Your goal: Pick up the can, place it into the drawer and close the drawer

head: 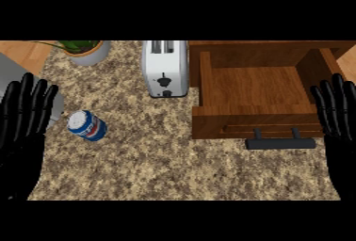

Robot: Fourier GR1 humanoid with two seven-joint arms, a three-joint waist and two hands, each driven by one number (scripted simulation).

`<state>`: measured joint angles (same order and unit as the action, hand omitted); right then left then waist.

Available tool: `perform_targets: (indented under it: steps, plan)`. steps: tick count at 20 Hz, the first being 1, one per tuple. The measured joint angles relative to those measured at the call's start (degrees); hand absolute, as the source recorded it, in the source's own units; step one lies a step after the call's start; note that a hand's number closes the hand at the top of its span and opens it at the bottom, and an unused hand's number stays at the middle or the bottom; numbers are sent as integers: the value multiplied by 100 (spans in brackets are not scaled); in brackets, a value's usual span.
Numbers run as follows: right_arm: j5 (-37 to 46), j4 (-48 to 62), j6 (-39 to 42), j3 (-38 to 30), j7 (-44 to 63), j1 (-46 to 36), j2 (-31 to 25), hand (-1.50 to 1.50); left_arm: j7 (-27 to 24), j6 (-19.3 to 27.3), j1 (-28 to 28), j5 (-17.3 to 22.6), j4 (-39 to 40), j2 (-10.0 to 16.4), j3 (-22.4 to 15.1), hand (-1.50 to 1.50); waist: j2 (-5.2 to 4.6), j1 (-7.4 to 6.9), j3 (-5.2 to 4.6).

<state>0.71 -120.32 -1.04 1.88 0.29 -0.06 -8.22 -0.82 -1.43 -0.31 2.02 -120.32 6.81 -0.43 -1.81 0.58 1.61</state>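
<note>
A blue and white can [87, 125] stands upright on the speckled counter at the left. The wooden drawer [257, 84] stands pulled open at the right, nothing inside it, with a black handle [280, 143] on its front. My left hand [22, 127] rests open at the left edge, fingers up, a short way left of the can and not touching it. At the right edge my right hand [338, 122] rests open too, fingers up, beside the drawer's right front corner.
A silver toaster [165, 68] stands at the back between the can and the drawer. A potted plant [87, 49] sits at the back left. A grey surface [17, 75] borders the counter on the left.
</note>
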Motion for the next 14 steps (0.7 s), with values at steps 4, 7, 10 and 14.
perform_targets:
  steps: [4,7,10,14]
  plan:
    - [-119,27,31,19,3,71,82,-150,-137,-764,-221,841,424,429,369,-150,105,-11,-106]
    - [-217,69,-41,-67,198,145,132,-150,-141,-1518,-235,1520,882,910,639,-150,118,21,-145]
    - [-158,183,-344,-255,642,308,222,-150,282,-1995,-134,1913,1321,1424,856,-150,130,11,-156]
    - [-290,86,-419,-547,1010,543,161,-150,601,-2707,-187,2673,1931,2134,1404,-150,161,-6,-161]
